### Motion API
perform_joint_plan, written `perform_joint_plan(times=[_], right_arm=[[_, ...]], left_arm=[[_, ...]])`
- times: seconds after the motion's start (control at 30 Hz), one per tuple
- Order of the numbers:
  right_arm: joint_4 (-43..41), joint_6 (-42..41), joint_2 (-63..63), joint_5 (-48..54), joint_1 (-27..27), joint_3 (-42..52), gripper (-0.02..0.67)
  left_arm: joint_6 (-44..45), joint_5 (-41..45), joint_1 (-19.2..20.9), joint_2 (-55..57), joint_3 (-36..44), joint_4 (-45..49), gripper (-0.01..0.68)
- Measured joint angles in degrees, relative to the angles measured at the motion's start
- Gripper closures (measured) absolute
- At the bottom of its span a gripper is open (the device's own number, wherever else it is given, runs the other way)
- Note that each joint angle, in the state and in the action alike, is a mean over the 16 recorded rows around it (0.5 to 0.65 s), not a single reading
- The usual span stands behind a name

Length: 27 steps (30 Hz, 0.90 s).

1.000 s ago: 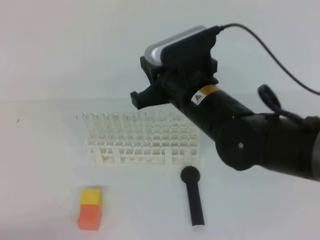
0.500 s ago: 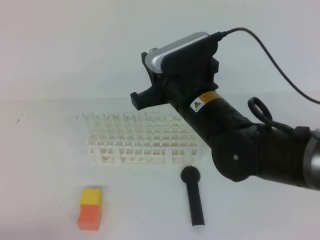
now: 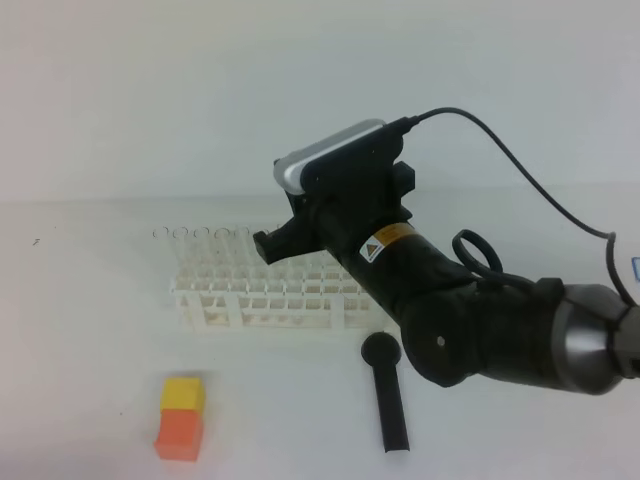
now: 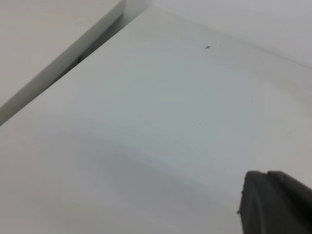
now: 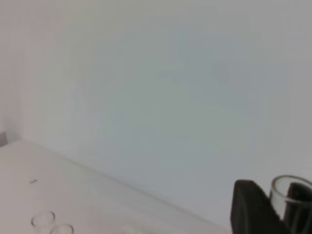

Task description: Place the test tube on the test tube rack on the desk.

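Two arms on this rig, only the right one visible in the overhead view. Leftmost on the plain white flat desk (image 3: 80, 330) is a small block, yellow top over orange base (image 3: 181, 417), well clear of the work. Next, the white plastic lattice rack (image 3: 272, 297) with rows of square holes; a line of clear tubes stands along its back row, rims visible. Right arm's black gripper (image 3: 285, 238) hangs over the rack's right part, just to the right of those rims. In the right wrist view, the rim of a slim clear glass test tube (image 5: 291, 196) sits between the dark fingers (image 5: 249, 209), roughly upright, so the jaws are clamped on the tube; its lower end is hidden, so I can't tell whether it is over a hole or already partly in one. Black round-headed stick (image 3: 386, 393) lies in front of the rack's right end, under the arm. Left gripper (image 4: 275, 202) is closed with nothing in it, parked over bare desk. Risks as I read it: tube tip lands on a lattice bar instead of a hole and tilts or slips in the grip; gripper clips neighbouring tubes on descent; glass drops if released before seated.
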Motion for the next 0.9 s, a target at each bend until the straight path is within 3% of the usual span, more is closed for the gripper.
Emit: perform_joint_plan(times=[0.9], right_arm=[[1.68, 0.76, 3.92, -3.1, 0.55, 0.0, 0.525]], left_arm=[[0.24, -0.1, 0.0, 0.0, 0.0, 0.0, 0.673]])
